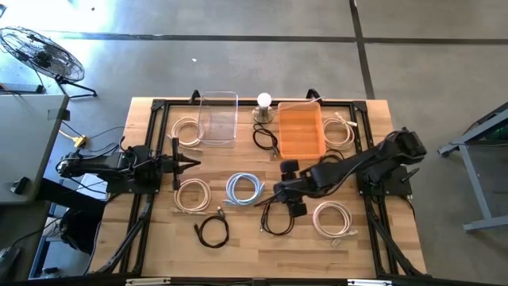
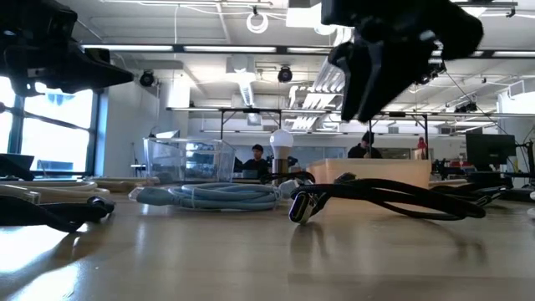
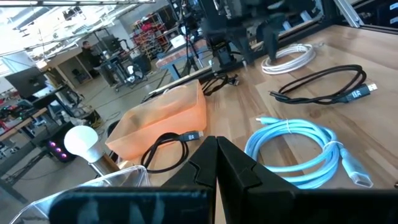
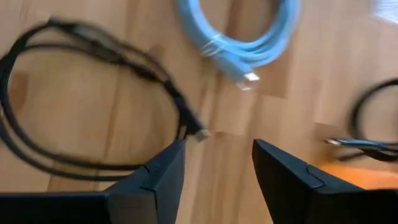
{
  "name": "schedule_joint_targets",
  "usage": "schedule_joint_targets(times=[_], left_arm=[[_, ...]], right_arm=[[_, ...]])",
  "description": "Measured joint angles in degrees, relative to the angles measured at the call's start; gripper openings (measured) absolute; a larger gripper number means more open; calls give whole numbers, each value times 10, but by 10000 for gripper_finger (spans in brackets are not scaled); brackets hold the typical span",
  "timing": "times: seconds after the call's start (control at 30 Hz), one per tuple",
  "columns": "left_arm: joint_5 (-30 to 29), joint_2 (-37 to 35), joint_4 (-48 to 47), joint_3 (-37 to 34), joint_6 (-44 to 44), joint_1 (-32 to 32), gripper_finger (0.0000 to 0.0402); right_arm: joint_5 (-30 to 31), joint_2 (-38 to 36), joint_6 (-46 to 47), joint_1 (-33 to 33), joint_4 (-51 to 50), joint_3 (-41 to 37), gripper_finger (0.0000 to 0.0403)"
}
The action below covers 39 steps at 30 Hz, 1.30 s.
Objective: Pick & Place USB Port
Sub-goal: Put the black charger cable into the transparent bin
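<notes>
Table [image 1: 159,238] of pale wood carries everything, with both dark arms lying low across it. Right arm reaches in from the right edge toward the middle, and the right gripper [image 1: 290,187] hangs well above the wood with its fingers [image 4: 149,180] about half open and holding nothing. Left arm rests along the left side, its left gripper [image 1: 189,164] pointing toward the centre with the fingers [image 3: 233,171] pressed together, nothing between them. Orange bin [image 1: 300,129] sits at the far edge, and the clear bin [image 1: 217,117] stands beside it to the left; a white bulb [image 1: 263,101] on its base stands between them. Black USB cable [image 1: 276,217], the nearest to the right gripper, lies coiled on the wood below it, with its plug [image 4: 200,132] lying on the wood close ahead of the open fingers. Light blue cable [image 1: 244,189] lies coiled beside it toward the centre. Cream cable [image 1: 193,195] and a white cable [image 1: 336,220] lie to either side, and a smaller black cable [image 1: 213,230] sits near the front edge
</notes>
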Motion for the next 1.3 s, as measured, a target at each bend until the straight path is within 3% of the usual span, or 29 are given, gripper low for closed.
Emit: schedule_joint_targets(times=[0.23, 0.83, 1.3], left_arm=[[0, 2, -4, 0, 0, 0, 1], [0, 3, -12, 0, 0, 0, 1], [0, 3, -12, -1, 0, 0, 1]], right_arm=[[-24, 43, -62, -1, 14, 0, 181], [-29, 63, -64, -6, 38, 0, 181], [-83, 78, -89, -19, 107, 0, 181]])
